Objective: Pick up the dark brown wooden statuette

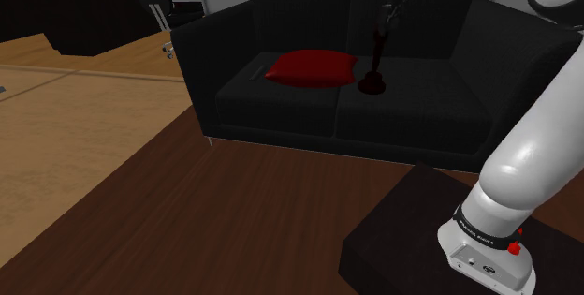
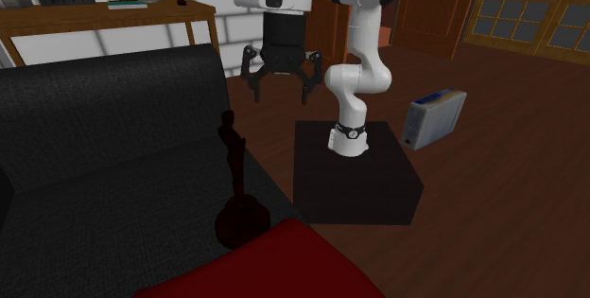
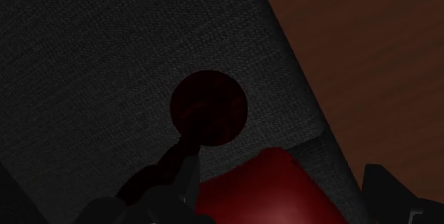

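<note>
The dark brown statuette point(image 1: 374, 66) stands upright on the black sofa's seat, a slim figure on a round base, just beside a red cushion point(image 1: 313, 66). In the second exterior view the statuette point(image 2: 236, 187) rises behind the cushion point(image 2: 255, 268). My gripper point(image 1: 391, 7) hangs above the figure's top, apart from it. Its black fingers point(image 2: 251, 77) are spread wide, so the gripper point(image 2: 281, 83) is open with nothing in it. Looking down from the wrist, the round base point(image 3: 208, 109) lies ahead of the gripper point(image 3: 281, 203), and the cushion point(image 3: 267, 187) sits between the fingertips.
The black sofa point(image 1: 412, 106) has a high backrest behind the statuette. My black stand point(image 2: 355, 178) sits on dark wood floor in front of it. A white and blue box point(image 2: 435, 116) lies on the floor. A wooden side table point(image 2: 113, 12) carries small objects.
</note>
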Robot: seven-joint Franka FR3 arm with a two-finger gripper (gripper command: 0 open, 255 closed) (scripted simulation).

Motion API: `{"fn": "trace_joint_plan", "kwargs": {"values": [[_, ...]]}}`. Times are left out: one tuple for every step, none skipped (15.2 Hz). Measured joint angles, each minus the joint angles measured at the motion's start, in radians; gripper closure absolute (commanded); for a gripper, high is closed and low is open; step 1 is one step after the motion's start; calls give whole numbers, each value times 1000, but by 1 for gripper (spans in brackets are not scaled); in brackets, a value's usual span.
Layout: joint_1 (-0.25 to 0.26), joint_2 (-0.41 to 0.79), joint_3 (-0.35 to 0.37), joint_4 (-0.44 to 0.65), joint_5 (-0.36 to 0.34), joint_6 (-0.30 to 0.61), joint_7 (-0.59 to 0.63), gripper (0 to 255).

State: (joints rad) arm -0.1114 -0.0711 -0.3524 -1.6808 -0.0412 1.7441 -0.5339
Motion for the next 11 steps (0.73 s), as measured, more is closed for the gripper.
{"fn": "trace_joint_plan", "kwargs": {"values": [[-4,30,-7,33,10,6,-12,0],[-11,57,-15,70,19,5,-26,0],[-22,94,-26,119,34,3,-49,0],[-32,138,-35,181,53,-6,-66,0],[-43,173,-42,225,68,-7,-82,0],[-55,215,-48,288,85,-21,-96,0],[-67,254,-52,346,102,-31,-107,0],[-87,306,-57,424,126,-49,-124,0],[-97,331,-59,459,137,-55,-131,0],[-100,336,-59,462,140,-49,-136,0],[-100,335,-60,452,140,-39,-137,0]]}}
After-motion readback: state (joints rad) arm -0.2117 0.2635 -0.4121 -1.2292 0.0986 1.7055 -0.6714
